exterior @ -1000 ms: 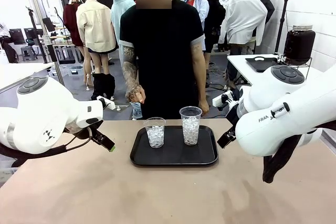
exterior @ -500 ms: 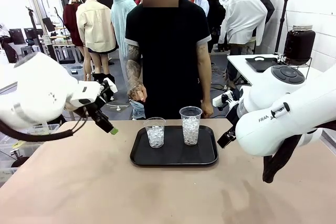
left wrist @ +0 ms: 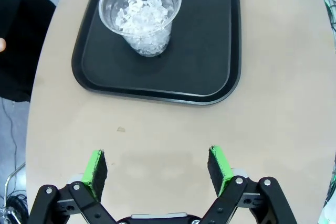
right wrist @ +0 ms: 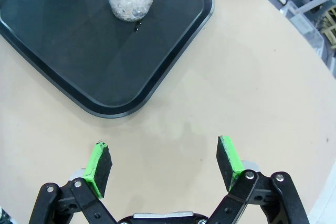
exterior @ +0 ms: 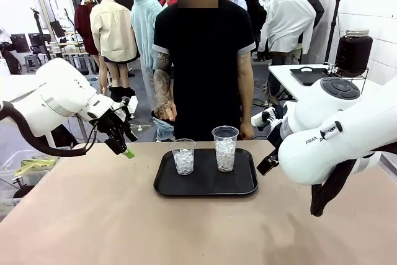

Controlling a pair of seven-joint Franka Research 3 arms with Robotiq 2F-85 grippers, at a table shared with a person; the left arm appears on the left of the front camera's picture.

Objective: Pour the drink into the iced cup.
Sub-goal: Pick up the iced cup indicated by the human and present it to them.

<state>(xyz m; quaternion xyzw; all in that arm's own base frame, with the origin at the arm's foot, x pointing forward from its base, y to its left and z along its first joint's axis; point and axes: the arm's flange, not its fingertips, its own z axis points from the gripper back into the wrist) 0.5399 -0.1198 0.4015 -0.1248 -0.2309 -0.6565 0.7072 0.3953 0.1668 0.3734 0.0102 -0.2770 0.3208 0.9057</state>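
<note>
While the left gripper [left wrist: 157, 167] and right gripper [right wrist: 165, 165] hang released, two iced cups [exterior: 225, 148] stand on the tray [exterior: 205, 183]. The far-right jar [exterior: 354, 36] perhaps holds the drink [exterior: 353, 57].

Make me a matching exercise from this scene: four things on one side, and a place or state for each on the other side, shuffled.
Things:
1. shorter cup
2. taller cup
3. tray
4. left tool

Descriptions:
A. on the tray, toward the robot's right
B. open, holding nothing
C. on the tray, toward the robot's left
D. black, lying flat on the table

Pairs: 1-C, 2-A, 3-D, 4-B
</note>
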